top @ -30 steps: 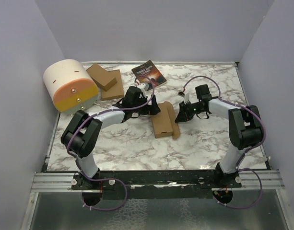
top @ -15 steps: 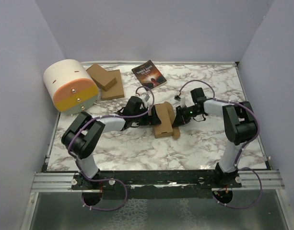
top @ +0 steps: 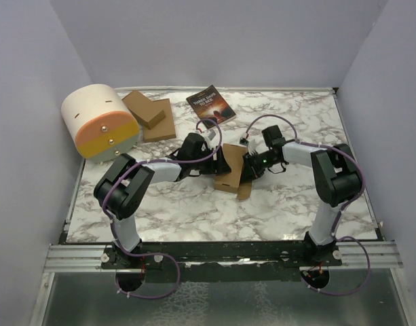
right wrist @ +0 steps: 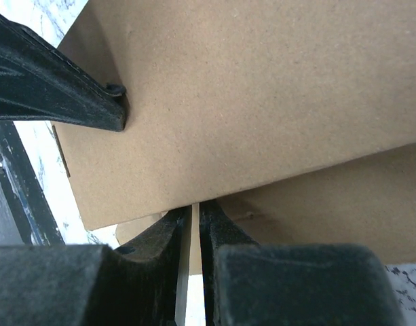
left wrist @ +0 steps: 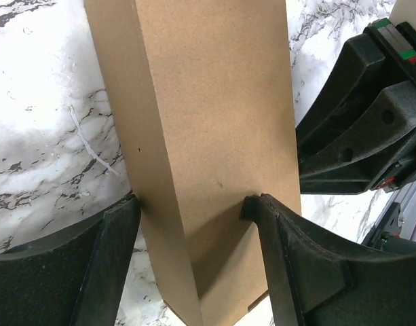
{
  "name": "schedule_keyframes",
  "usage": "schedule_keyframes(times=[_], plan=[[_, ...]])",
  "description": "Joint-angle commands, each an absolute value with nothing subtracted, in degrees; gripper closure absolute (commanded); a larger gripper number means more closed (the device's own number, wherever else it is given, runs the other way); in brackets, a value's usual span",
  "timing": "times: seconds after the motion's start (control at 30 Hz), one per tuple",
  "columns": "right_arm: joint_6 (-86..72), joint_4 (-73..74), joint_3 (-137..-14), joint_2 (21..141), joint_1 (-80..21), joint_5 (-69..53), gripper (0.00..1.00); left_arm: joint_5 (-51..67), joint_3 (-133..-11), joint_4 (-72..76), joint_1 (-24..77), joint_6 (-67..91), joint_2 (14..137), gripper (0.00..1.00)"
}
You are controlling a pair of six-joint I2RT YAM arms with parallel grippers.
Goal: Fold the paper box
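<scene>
Marble table (top: 194,210) from above. At the left and back, out of play: a cream-and-orange drum (top: 99,122), a stack of flat cardboard (top: 150,115) and a book (top: 210,104). Centre: the paper box (top: 233,178), partly formed, lies between the arms. The left gripper (top: 220,161) straddles it from the left. Its wrist view shows one finger (left wrist: 106,265) against the side wall and the other on the top panel, but whether they clamp cannot be told. The right gripper (top: 251,167) is nearly shut on nothing, which only its own wrist view shows. A clean fold probably needs the left to pin the body square while the right turns the flap along its crease. Only the overhead view places the box on the table.
</scene>
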State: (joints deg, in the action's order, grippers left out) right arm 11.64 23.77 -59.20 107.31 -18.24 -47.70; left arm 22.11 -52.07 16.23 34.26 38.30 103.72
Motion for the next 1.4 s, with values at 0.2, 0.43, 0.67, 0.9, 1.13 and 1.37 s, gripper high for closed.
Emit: schedule_keyframes(times=[0.2, 0.43, 0.67, 0.9, 1.13, 1.37], plan=[[14.49, 24.48, -60.77, 101.73, -9.49, -45.77, 0.88, 19.84, -52.87, 12.6, 32.48, 33.55, 101.76, 0.21], [11.53, 22.51, -66.02, 106.93, -9.13, -45.68, 0.87, 21.38, -55.45, 16.0, 29.67, 30.99, 102.1, 0.07], [10.12, 23.65, -73.4, 114.55, -10.02, -44.87, 0.87, 26.22, -61.07, 16.41, 29.09, 32.63, 109.01, 0.12], [9.68, 24.01, -76.33, 118.01, -11.88, -45.61, 0.87, 28.55, -60.14, 18.16, 29.26, 34.65, 110.71, 0.17], [9.9, 24.49, -77.43, 118.81, -11.95, -46.9, 0.86, 28.09, -59.24, 18.73, 29.29, 34.97, 109.98, 0.17], [16.45, 24.4, -71.31, 108.73, -10.68, -39.14, 0.84, 14.91, -54.69, 14.37, 29.09, 30.81, 99.54, 0.12]])
